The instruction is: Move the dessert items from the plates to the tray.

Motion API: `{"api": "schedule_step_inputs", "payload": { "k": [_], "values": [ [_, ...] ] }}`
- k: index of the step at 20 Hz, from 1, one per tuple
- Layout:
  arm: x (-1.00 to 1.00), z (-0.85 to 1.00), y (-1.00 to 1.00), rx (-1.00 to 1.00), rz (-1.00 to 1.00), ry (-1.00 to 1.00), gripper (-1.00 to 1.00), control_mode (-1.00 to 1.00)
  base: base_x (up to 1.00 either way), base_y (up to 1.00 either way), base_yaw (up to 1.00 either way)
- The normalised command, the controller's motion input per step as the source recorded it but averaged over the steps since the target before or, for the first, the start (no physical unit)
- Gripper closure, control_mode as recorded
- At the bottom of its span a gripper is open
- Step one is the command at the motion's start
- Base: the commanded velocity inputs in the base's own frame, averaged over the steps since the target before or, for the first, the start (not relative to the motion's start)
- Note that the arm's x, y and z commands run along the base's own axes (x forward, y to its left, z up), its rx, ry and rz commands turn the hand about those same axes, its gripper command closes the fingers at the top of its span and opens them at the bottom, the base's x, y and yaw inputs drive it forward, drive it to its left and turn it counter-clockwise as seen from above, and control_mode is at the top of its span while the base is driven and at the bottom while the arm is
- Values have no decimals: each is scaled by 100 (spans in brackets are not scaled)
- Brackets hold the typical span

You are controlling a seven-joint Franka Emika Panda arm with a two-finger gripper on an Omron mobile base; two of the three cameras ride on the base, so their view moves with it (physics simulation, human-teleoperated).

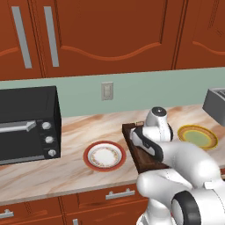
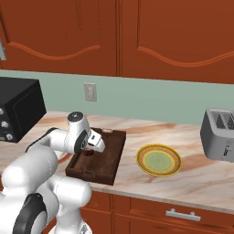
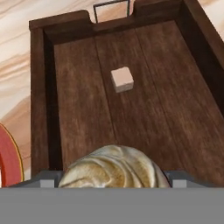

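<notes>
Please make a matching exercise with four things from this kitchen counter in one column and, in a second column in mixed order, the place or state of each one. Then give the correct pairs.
Things:
1. pale cube-shaped sweet
2. cupcake
3. red-rimmed plate
4. toaster

Places or states:
A. bare, on the counter left of the tray
B. lying on the tray floor
C. between the gripper fingers, above the tray
D. at the right end of the counter

Pairs: 1-B, 2-C, 3-A, 4-D

counter [image 1: 66, 171] | oven [image 1: 26, 123] | red-rimmed plate [image 1: 104, 155] | tray [image 2: 109, 157] | yellow-green plate [image 2: 158, 160] | toaster [image 2: 218, 134]
</notes>
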Motion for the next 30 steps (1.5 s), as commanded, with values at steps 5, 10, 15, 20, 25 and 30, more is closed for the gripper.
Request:
{"api": "schedule_step_inputs", "payload": {
  "k": [5, 10, 15, 20, 25, 30],
  "values": [
    [0, -44, -10, 0, 0, 0, 100, -100, 0, 0, 0],
    [0, -40, -1, 0, 0, 0, 100, -100, 0, 0, 0],
    [0, -46, -2, 0, 0, -1, 100, -100, 0, 0, 0],
    [-1, -47, -12, 0, 0, -5, 100, -100, 0, 0, 0],
    [-52, -12, -11, 1, 0, -18, -100, -100, 0, 0, 0],
    [-97, 0, -2, 0, 0, -31, -100, -100, 0, 0, 0]
  ]
}}
